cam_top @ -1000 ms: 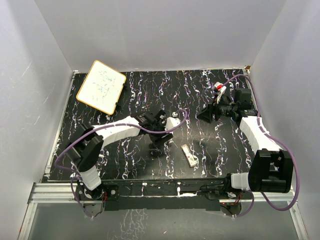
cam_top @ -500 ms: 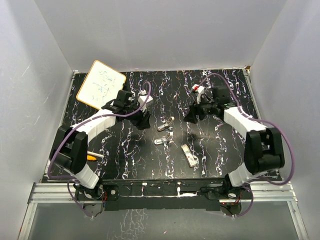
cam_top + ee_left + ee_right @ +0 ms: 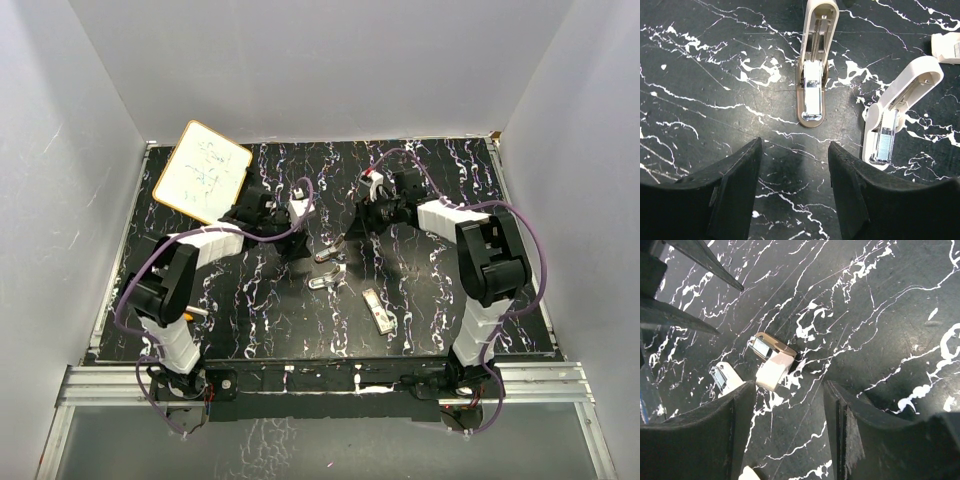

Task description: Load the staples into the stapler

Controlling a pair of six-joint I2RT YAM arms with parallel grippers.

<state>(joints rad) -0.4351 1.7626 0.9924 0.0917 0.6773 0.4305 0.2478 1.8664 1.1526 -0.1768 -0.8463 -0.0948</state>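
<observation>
Swung inward to flank opened stapler (image 3: 812, 80) mid-frame, left gripper (image 3: 795, 145) and right gripper (image 3: 788, 387) both spread, empty; staples (image 3: 378, 310) lower centre untouched, loading pending.

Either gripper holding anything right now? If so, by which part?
Nothing is held. The left gripper and the right gripper are both open and empty; the stapler lies free ahead of both.

White-and-black arms (image 3: 215, 240) trail purple cables (image 3: 543, 255), ending in black end effectors (image 3: 795, 152).
</observation>
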